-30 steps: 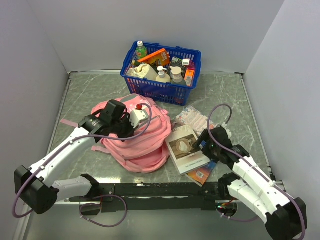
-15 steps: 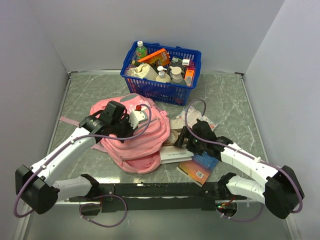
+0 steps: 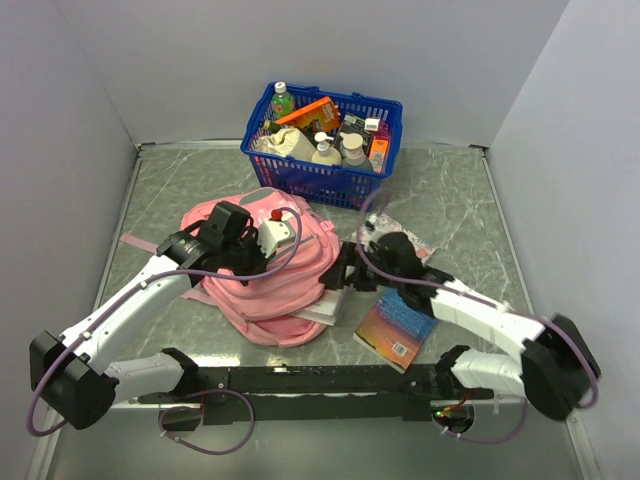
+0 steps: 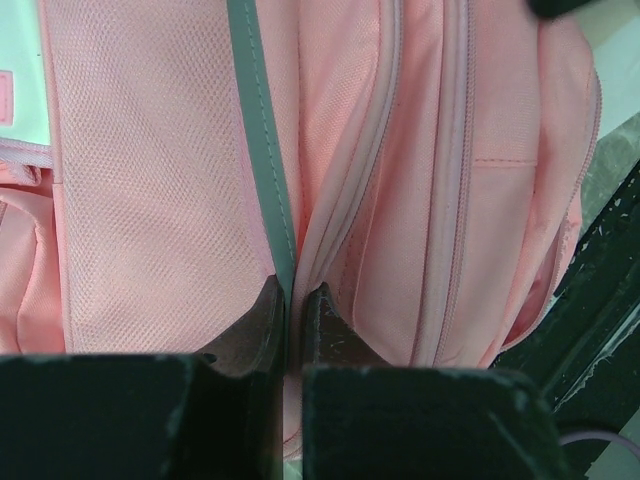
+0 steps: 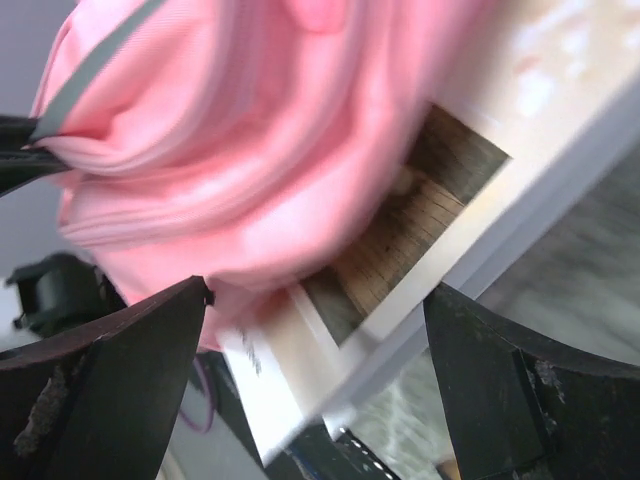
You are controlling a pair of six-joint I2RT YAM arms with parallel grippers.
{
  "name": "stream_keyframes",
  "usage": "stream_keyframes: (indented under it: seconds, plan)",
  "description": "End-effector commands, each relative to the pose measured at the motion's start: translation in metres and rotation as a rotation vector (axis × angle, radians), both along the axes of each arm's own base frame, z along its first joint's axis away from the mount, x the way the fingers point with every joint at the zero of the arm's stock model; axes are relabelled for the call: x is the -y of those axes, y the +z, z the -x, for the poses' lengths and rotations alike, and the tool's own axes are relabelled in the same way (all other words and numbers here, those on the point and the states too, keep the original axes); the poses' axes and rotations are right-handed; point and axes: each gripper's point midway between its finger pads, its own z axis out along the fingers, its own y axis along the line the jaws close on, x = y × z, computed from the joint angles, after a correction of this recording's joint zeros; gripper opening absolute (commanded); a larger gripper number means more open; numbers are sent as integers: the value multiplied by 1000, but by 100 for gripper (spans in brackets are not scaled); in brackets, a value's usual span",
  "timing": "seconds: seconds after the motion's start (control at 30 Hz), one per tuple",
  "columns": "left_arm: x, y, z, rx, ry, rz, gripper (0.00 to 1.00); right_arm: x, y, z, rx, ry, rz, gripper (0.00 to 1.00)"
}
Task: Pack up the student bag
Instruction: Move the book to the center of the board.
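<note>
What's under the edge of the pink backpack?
A white book pokes under the pink backpack's edge, its far end covered by fabric. Anything else beneath is hidden.

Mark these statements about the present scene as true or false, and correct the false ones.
1. The left gripper is shut on the large soft pink fabric backpack. True.
2. The right gripper is shut. False: its jaws stand wide open, with the flat white book between them.
3. The blue plastic basket holds bottles. True.
4. The colourful paperback book lies in the backpack. False: it lies on the grey marbled table.
</note>
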Motion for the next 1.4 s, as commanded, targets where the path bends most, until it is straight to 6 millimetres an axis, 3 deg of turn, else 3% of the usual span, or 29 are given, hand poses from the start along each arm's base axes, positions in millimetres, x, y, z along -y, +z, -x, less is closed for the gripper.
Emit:
stream_keyframes:
  seconds: [0.0, 0.1, 0.13, 0.17, 0.2, 0.23, 0.27, 0.33, 0.43, 0.53, 0.57, 0.63, 0.67, 0.77, 0.87, 0.97, 1.07, 1.27, 1.33, 1.37]
  plan:
    - [12, 59, -47, 221, 75, 120, 1, -62, 57, -9, 154, 223, -147, 94]
    - [11, 69, -46, 234, 81, 136, 1, -60, 48, -10, 142, 195, -105, 93]
    - [10, 71, -47, 237, 87, 141, 1, -49, 54, -12, 170, 151, -95, 91]
    - [9, 77, -47, 243, 89, 152, 1, -33, 38, -9, 125, 104, -23, 89]
    - [9, 79, -46, 233, 87, 161, 1, -13, 30, -20, 132, -1, 59, 88]
    - [7, 80, -47, 228, 94, 165, 1, -1, 38, -20, 167, -32, 87, 87]
    - [7, 82, -48, 223, 93, 168, 1, 14, 27, -17, 135, -72, 154, 83]
    - [6, 82, -50, 218, 96, 170, 1, 36, 31, -25, 161, -181, 190, 79]
    - [2, 85, -52, 216, 104, 171, 1, 72, 15, -30, 121, -329, 255, 64]
    - [-2, 85, -51, 214, 108, 168, 1, 98, 0, -43, 71, -426, 296, 41]
    - [-3, 85, -51, 217, 111, 165, 1, 104, -4, -48, 60, -457, 312, 26]
    - [-5, 85, -50, 218, 117, 161, 1, 104, -12, -58, 32, -451, 322, 14]
    - [-6, 84, -49, 218, 117, 158, 1, 100, -14, -60, 27, -436, 321, 0]
    - [-9, 85, -50, 227, 124, 153, 1, 73, -22, -52, 15, -327, 280, 0]
    - [-9, 80, -52, 225, 130, 151, 1, 34, -23, -25, 78, -191, 223, 0]
    - [-7, 76, -53, 208, 131, 149, 1, -5, -9, -1, 177, -78, 100, 0]
    - [-5, 75, -56, 195, 134, 152, 1, -29, -1, 14, 213, -10, 31, 0]
    - [-3, 74, -56, 183, 135, 158, 1, -77, -1, 25, 277, 82, -19, 0]
    - [-2, 72, -56, 175, 132, 160, 1, -98, 9, 27, 305, 128, -64, 0]
    - [-2, 72, -55, 169, 135, 163, 1, -108, -1, 27, 299, 149, -51, 0]
